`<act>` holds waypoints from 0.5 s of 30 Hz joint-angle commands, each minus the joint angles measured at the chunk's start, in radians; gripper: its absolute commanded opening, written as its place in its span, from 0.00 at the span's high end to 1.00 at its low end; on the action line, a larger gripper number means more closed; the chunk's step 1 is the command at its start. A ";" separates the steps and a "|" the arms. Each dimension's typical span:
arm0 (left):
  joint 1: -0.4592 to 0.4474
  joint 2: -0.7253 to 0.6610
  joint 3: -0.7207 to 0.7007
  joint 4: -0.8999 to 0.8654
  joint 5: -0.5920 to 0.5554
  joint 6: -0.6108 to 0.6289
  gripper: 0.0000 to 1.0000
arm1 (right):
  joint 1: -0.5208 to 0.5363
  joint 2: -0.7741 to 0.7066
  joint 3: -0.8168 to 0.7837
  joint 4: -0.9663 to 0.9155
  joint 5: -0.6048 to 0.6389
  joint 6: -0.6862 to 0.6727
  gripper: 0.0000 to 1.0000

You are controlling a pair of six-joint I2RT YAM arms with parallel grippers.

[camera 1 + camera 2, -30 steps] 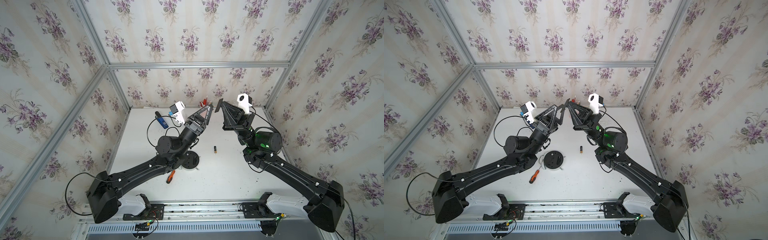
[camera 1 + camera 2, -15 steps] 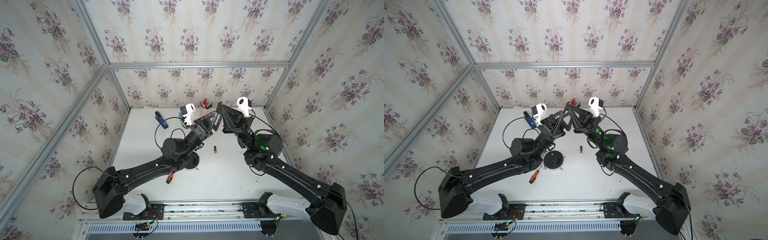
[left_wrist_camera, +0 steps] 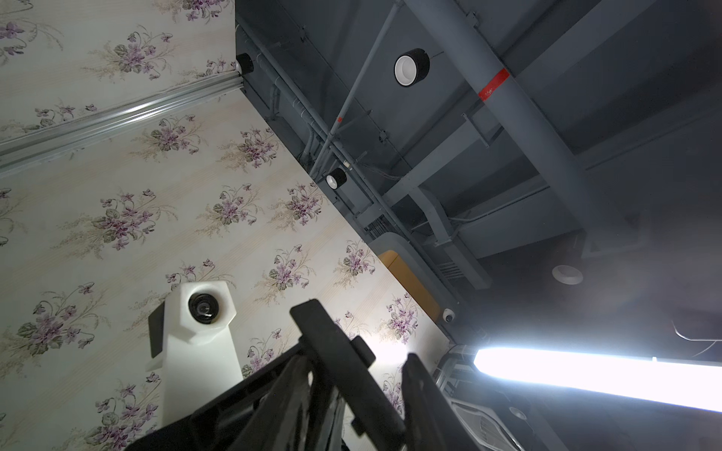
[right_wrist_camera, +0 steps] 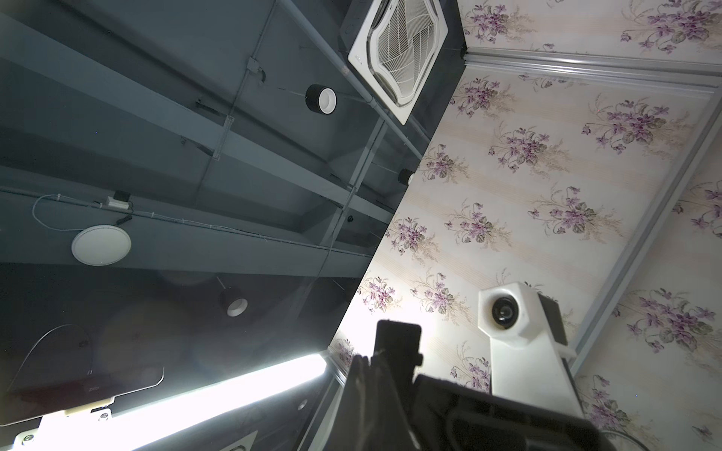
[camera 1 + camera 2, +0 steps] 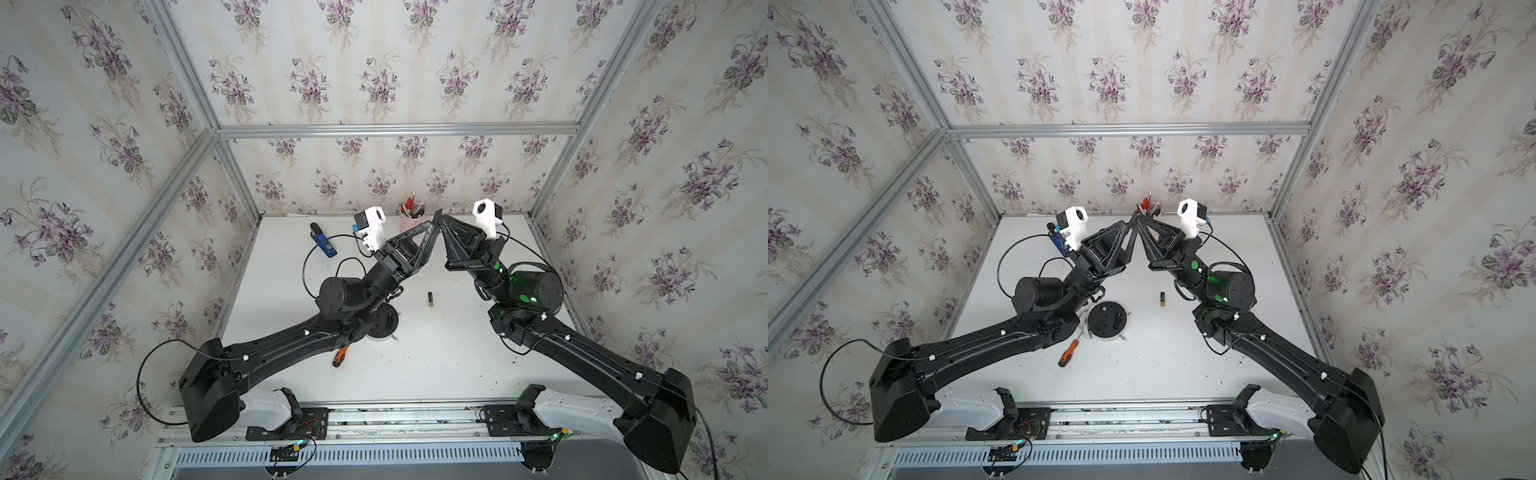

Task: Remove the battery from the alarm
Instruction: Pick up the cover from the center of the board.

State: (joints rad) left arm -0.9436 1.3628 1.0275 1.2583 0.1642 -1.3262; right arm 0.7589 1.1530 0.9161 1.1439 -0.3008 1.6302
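The battery [image 5: 430,299] [image 5: 1162,299] lies loose on the white table [image 5: 436,357] between the two arms. The alarm [image 5: 1108,320] lies face down to its left, black back up. In a top view my left arm covers part of the alarm [image 5: 384,323]. Both grippers are raised high above the table, far from both things. My left gripper [image 5: 434,221] [image 5: 1133,219] meets my right gripper [image 5: 443,219] [image 5: 1140,219] tip to tip. In the left wrist view a gap shows beside one left finger [image 3: 424,394], and nothing is held. The right fingers [image 4: 365,394] are shut on a thin black plate.
An orange-and-black screwdriver [image 5: 340,356] [image 5: 1068,353] lies in front of the alarm. A pink pen cup [image 5: 411,222] stands at the back wall behind the gripper tips. A blue device [image 5: 324,243] lies at the back left. Papered walls enclose the table.
My left gripper has swung right until its tip meets the right gripper, and its jaws have narrowed. The right gripper came down slightly. Battery and alarm have not moved.
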 commanded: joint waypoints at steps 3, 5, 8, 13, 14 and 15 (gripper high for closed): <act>0.009 -0.020 0.000 -0.026 0.008 0.016 0.73 | 0.002 -0.003 0.000 0.005 -0.006 -0.015 1.00; 0.008 -0.022 0.006 -0.031 0.017 0.022 0.81 | 0.002 -0.004 -0.005 -0.004 -0.004 -0.016 1.00; 0.008 -0.029 -0.001 -0.035 0.013 0.024 0.89 | 0.001 -0.001 -0.006 -0.005 -0.005 -0.021 1.00; 0.013 -0.043 -0.010 -0.053 0.014 0.030 0.98 | 0.002 -0.001 -0.010 -0.008 -0.004 -0.025 1.00; 0.015 -0.045 -0.008 -0.065 0.014 0.028 1.00 | 0.002 -0.002 -0.009 -0.021 -0.004 -0.029 1.00; 0.014 -0.048 -0.005 -0.074 0.015 0.030 1.00 | 0.002 -0.005 -0.008 -0.032 -0.005 -0.035 0.99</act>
State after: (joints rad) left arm -0.9302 1.3228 1.0191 1.1908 0.1646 -1.3117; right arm 0.7593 1.1526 0.9054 1.1156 -0.3008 1.6154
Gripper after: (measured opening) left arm 0.061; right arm 0.055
